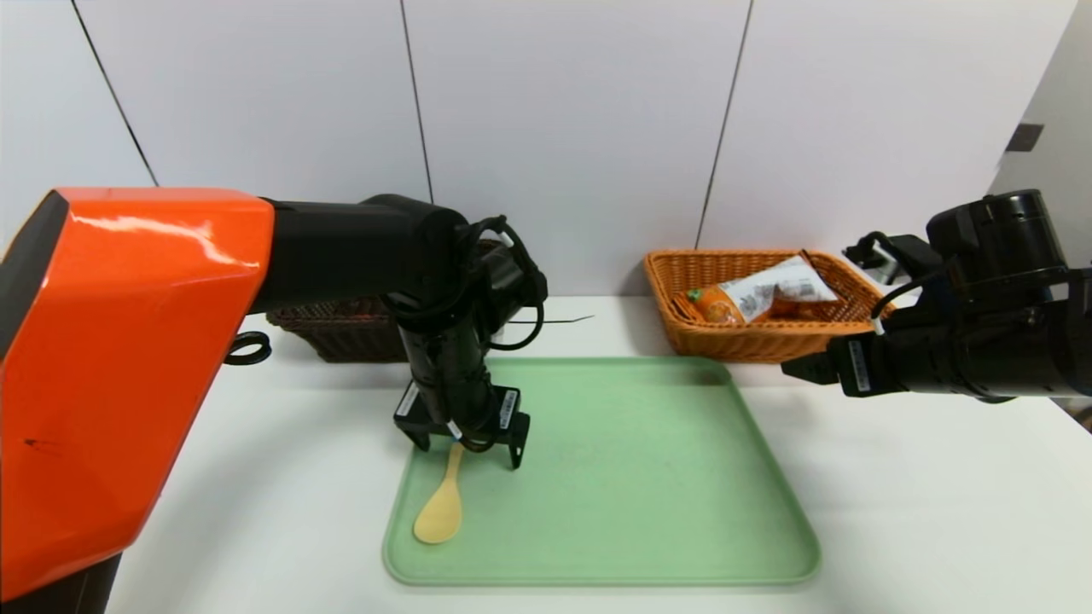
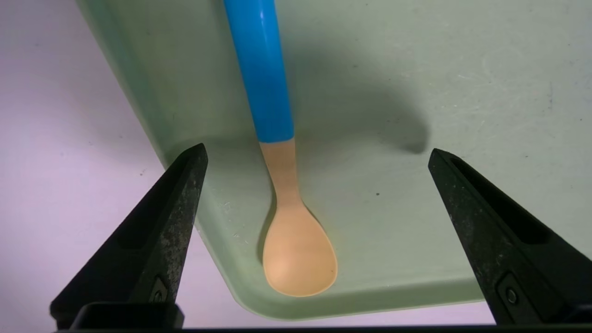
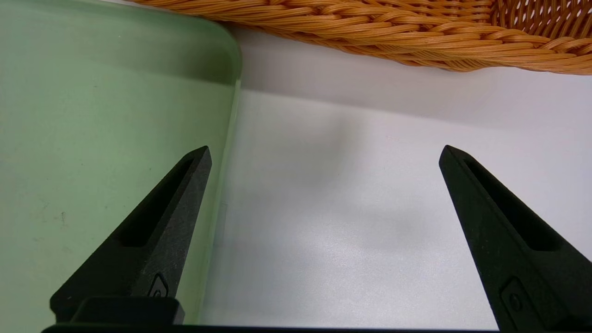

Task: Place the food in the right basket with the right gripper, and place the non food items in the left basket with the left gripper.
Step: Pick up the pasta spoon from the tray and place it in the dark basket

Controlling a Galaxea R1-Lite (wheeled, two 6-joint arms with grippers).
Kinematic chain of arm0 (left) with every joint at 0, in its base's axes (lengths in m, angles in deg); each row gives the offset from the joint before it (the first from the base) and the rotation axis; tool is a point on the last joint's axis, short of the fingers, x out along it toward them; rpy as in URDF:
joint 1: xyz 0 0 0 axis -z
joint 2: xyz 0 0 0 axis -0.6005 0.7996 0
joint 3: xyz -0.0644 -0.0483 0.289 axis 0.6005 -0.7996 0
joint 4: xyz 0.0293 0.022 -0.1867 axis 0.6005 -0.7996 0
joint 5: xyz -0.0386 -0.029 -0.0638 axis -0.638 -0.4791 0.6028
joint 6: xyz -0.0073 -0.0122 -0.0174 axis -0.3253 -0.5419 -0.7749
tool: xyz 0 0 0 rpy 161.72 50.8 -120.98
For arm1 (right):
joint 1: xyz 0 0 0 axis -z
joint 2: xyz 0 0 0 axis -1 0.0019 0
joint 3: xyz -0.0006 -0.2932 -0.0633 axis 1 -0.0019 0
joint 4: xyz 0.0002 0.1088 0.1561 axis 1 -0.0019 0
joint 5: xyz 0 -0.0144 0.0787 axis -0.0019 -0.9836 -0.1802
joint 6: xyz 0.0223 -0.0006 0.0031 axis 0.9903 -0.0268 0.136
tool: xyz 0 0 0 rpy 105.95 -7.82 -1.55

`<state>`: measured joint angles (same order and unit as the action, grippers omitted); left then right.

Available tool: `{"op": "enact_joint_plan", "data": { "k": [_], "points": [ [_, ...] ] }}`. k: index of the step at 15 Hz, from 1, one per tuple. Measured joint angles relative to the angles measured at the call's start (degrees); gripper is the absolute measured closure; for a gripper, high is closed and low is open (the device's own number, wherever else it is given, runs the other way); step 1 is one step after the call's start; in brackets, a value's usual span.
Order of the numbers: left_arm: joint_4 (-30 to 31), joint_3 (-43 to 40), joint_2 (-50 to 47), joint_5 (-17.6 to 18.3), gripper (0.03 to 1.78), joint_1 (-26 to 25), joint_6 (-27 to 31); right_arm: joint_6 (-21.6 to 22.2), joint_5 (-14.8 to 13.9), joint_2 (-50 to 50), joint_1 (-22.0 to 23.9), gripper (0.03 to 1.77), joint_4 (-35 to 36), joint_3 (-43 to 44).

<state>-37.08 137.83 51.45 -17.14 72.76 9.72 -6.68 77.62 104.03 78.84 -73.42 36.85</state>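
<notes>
Green plastic tray (image 1: 648, 477): rectangular, mid-counter, holding only one item at its near-left corner.
Spoon: tan wooden-looking spoon with a blue handle (image 2: 296, 240), lying flat on the tray, bowl toward the near edge, handle running far; non-food, not yet picked up.
Left gripper (image 1: 467, 448): low over the spoon, fingers spread wide to either side of the handle, holding nothing; whether the tips touch the tray cannot be told.
Right gripper (image 3: 323, 185): parked at the right, over the white counter (image 1: 921, 512) just beside the tray's right edge; fingers wide apart, empty.
Right basket: light orange wicker basket (image 1: 674, 281), far right, containing an orange-and-white food packet (image 1: 759, 298).
Left basket: dark brown wicker basket (image 1: 341, 333), far left, mostly hidden by the left arm; contents cannot be seen.
Progress (judgement): food appears sorted, since none remains on the tray. The spoon seems the last item; left to do are closing on it, lifting, and carrying it to the dark basket.
</notes>
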Motion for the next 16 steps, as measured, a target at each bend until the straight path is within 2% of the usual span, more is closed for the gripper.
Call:
{"op": "enact_joint_plan", "data": {
  "k": [1, 2, 5, 8, 9, 10, 16],
  "points": [
    [0.02, 0.00, 0.11, 0.00, 0.13, 0.00, 0.00, 0.02, -0.02, 0.00, 0.00, 0.10, -0.02, -0.05],
    [0.00, -0.04, 0.24, 0.00, 0.34, 0.00, 0.00, 0.02, 0.00, 0.00, 0.02, 0.10, -0.02, -0.06],
    [0.06, -0.02, 0.72, -0.17, 0.79, -0.33, 0.05, 0.00, -0.02, -0.06, 0.02, 0.10, -0.02, -0.35],
    [0.09, 0.07, 1.05, -0.20, 1.07, -1.12, 0.11, 0.02, 0.00, -0.09, -0.09, 0.10, 0.00, -0.79],
    [0.16, 0.07, 1.11, -0.20, 1.55, -1.29, 0.09, -0.05, 0.00, -0.09, -0.15, 0.10, 0.00, -0.85],
    [0.16, 0.07, 1.13, -0.15, 1.71, -1.35, 0.13, -0.09, 0.00, -0.09, -0.26, 0.10, 0.02, -0.85],
    [0.11, 0.09, 0.94, -0.15, 1.71, -1.43, 0.41, -0.11, 0.00, -0.09, -0.63, 0.10, 0.00, -0.88]
  ]
}}
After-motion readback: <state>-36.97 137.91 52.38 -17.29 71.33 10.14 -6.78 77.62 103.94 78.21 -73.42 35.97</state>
